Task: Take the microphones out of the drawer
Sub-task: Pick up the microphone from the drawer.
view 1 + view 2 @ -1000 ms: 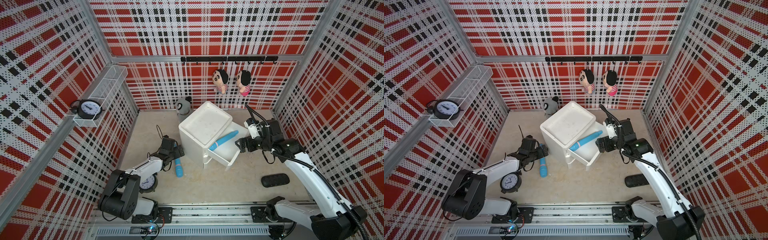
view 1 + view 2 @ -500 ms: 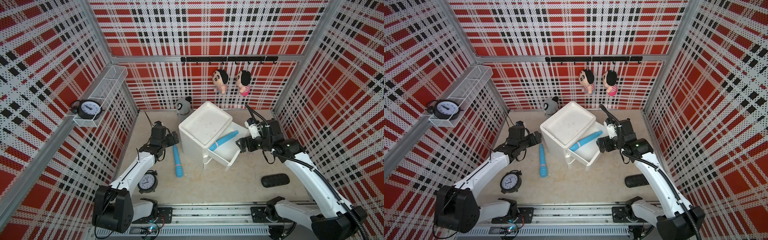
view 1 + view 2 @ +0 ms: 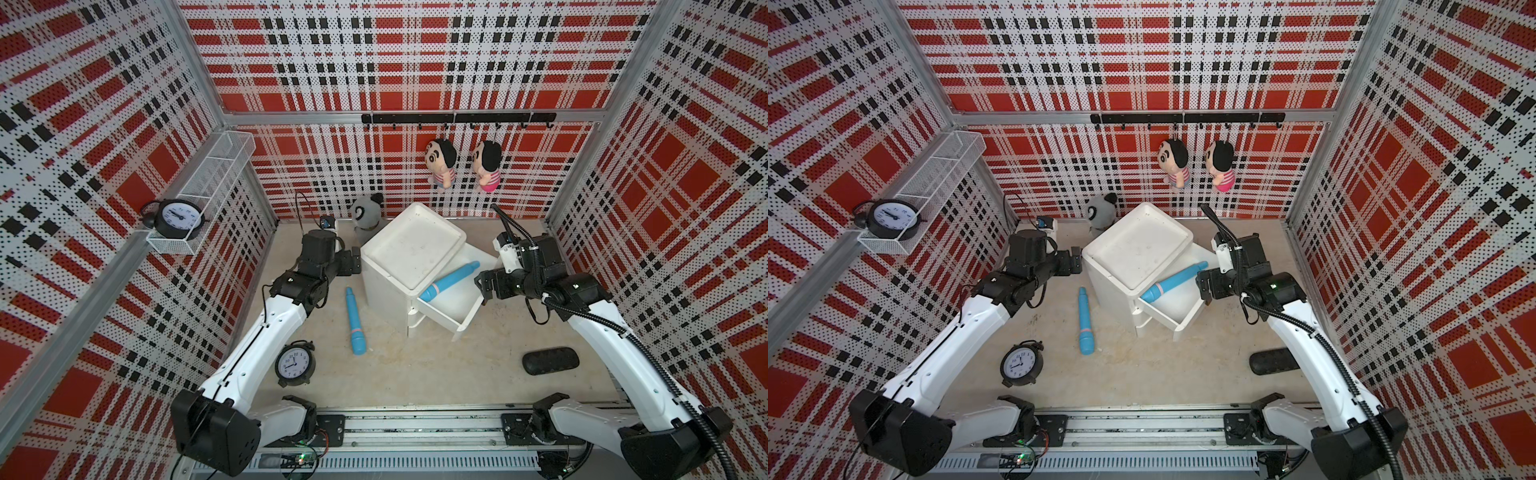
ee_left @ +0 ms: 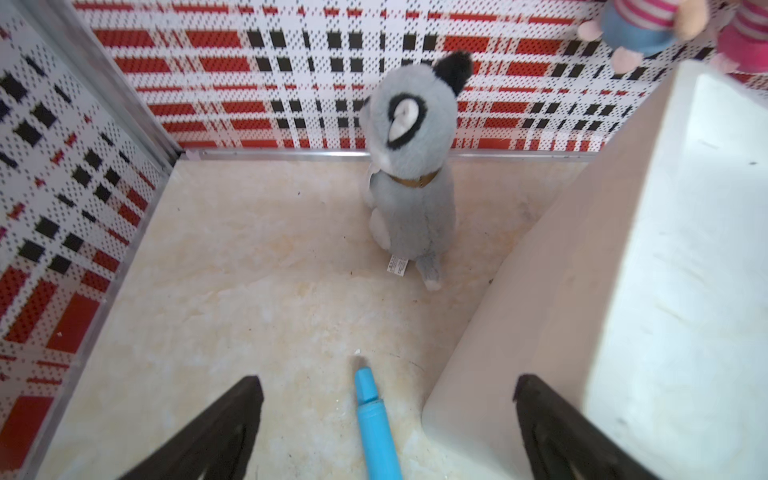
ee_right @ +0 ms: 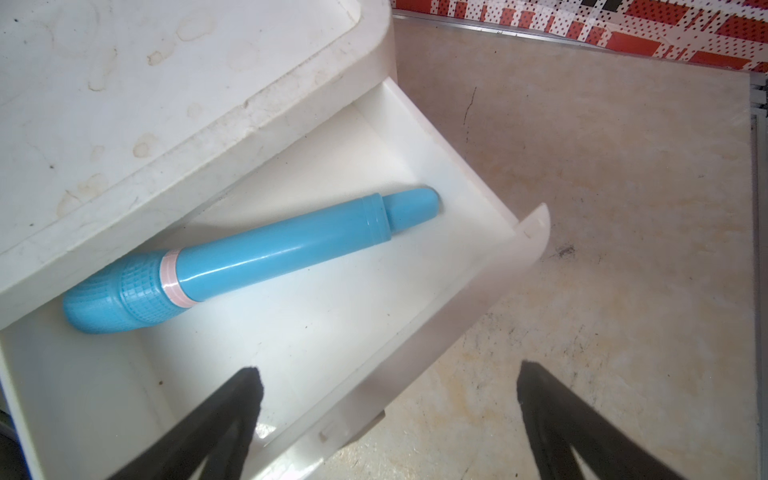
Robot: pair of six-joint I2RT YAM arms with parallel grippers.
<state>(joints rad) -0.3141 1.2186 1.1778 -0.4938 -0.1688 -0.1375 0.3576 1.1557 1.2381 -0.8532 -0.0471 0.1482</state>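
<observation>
Plaid red, black and white walls close in a pale tabletop (image 3: 415, 374). On it, the blue microphone (image 5: 249, 253) lies slantwise on the floor of the pulled-out drawer (image 5: 415, 353). Its ribbed head sits close under the edge of the white cabinet (image 3: 411, 249) and its thin tail points toward a drawer corner.

The right gripper (image 5: 386, 374) hangs just off that drawer with its jaws spread wide and nothing between them. In its wrist view one finger shows over the drawer's inside and the other over the bare tabletop. The microphone lies ahead of the fingers, clear of both. In both top views the right gripper (image 3: 485, 286) is near the tail end, not touching.

On the cabinet's other side a second blue microphone (image 3: 355, 322) lies flat on the tabletop. The left gripper (image 3: 354, 262) is also wide open and empty, held beside the cabinet wall. Farther out are a grey plush toy (image 3: 368, 216), an alarm clock (image 3: 293, 365) and a black case (image 3: 550, 361).
</observation>
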